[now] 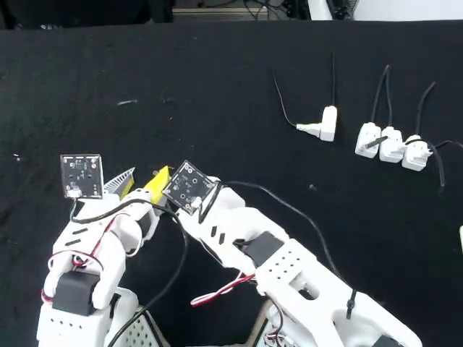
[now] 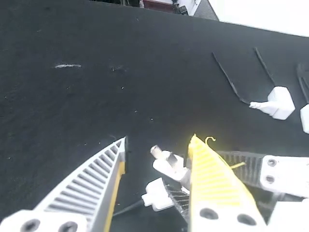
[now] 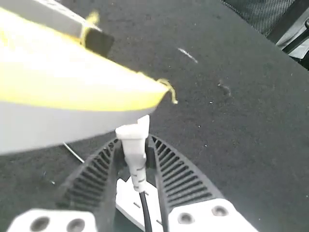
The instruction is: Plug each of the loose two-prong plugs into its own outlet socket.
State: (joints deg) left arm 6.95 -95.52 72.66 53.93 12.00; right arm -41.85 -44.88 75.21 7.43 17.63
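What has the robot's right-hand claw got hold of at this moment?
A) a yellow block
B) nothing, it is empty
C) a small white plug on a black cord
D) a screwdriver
C: in the right wrist view, the right claw is closed on a white plug, and the plug's black cord trails back through the claw.

White printed arms carry black motors, red-and-black cables, and ribbed yellow-and-white fingers.
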